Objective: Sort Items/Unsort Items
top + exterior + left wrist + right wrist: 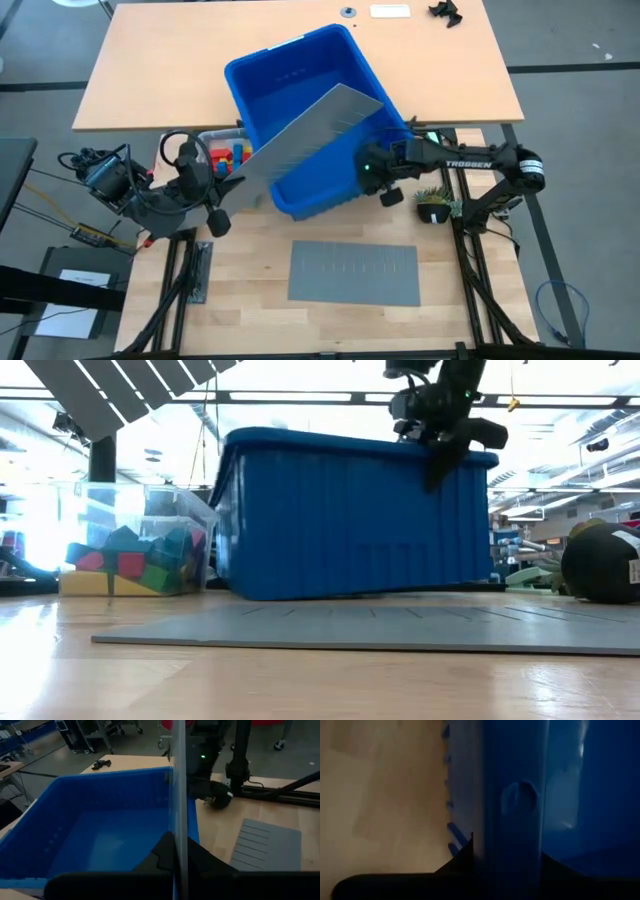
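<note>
Flat divider (pixel 354 272) on table | L tool (pixel 243 180) grips raised divider (pixel 315 133) | R tool (pixel 368 170) clamps bin (pixel 290 80) rim

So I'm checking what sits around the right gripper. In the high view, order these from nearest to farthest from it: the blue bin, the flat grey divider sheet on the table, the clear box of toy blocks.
1. Blue bin: the right gripper is clamped on its wall.
2. Flat grey divider sheet: on the table's near side, below the gripper in the picture.
3. Clear box of toy blocks: beyond the bin, on the left arm's side.
</note>
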Motion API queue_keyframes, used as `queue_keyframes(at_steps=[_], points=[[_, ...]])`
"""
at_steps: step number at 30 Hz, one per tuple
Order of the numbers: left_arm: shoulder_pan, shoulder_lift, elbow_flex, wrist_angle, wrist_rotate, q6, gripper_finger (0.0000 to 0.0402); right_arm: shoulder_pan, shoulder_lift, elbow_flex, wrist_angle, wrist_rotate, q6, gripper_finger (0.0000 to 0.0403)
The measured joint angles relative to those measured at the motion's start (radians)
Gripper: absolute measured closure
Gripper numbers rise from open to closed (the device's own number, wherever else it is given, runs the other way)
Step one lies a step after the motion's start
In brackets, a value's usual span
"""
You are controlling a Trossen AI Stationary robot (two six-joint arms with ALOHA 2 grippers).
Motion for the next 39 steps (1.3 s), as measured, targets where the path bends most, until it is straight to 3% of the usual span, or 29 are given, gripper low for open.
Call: queue_keyframes(at_steps=[13,18,22,26,31,39], points=[[0.000,0.000,0.000,-0.011,0.001,0.026,0.0386,-0.250,-0.003,0.002,-0.015,0.035,-0.260,0.0327],[0.000,0.000,0.000,-0.011,0.001,0.042,0.0386,-0.287,-0.008,0.005,-0.012,0.093,-0.213,0.0255],[0.000,0.000,0.000,-0.011,0.003,0.042,0.0386,-0.288,-0.016,0.006,-0.010,0.142,-0.132,0.0200],[0.000,0.000,0.000,-0.010,0.006,0.041,0.0386,-0.265,-0.076,0.006,-0.017,0.114,-0.040,0.0166],[0.000,0.000,0.000,-0.010,0.006,0.043,0.0386,-0.204,-0.192,0.006,0.012,0.066,0.106,0.0147],[0.000,-0.002,0.000,-0.004,-0.046,0.047,0.0386,-0.105,-0.282,0.007,0.208,-0.130,0.492,0.0138]])
